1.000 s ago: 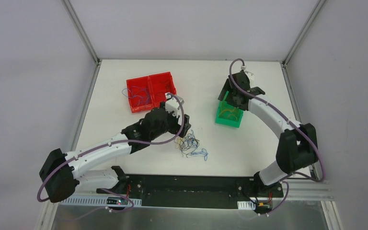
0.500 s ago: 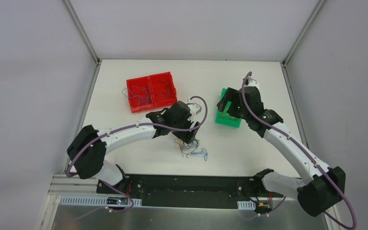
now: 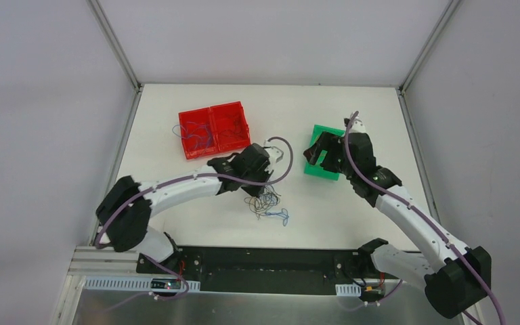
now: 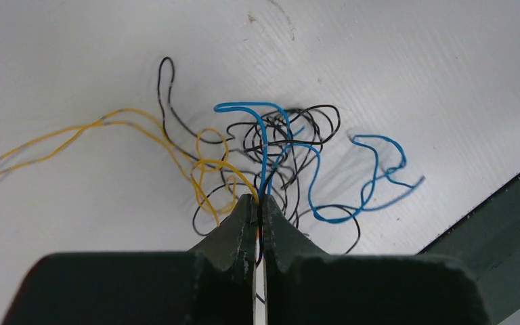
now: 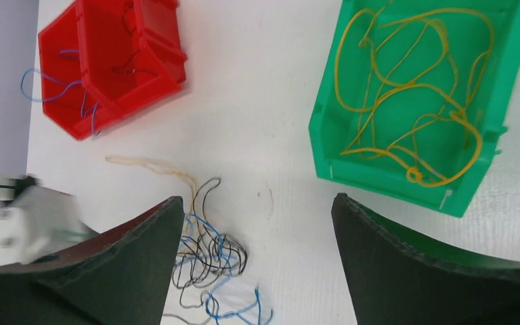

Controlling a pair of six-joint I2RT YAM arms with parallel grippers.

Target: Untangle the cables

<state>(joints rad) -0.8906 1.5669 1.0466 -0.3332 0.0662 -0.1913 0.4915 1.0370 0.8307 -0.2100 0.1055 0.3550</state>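
Observation:
The cables [image 3: 269, 205] are a loose tangle of thin black, blue and yellow wires on the white table, near the front middle. My left gripper [image 3: 262, 191] stands at the tangle's top edge. In the left wrist view it [image 4: 258, 202] is shut, with blue, yellow and black strands [image 4: 271, 145] pinched between its tips. One yellow strand [image 4: 54, 139] trails off to the left. My right gripper [image 3: 315, 154] hovers open beside the green bin [image 3: 321, 169]. In the right wrist view it [image 5: 257, 211] has nothing between its fingers, and the tangle [image 5: 210, 257] lies below its left finger.
The green bin [image 5: 325, 139] holds yellow wires [image 5: 413, 88]. A red double bin [image 3: 196, 154] at the back left holds blue and black wires, some of them hanging over its left side. The black base rail [image 4: 501, 233] runs along the table's near edge, close to the tangle.
My left gripper came down onto the tangle and shut on several strands, dragging the tangle slightly. The right arm rose a little at the green bin, gripper still open.

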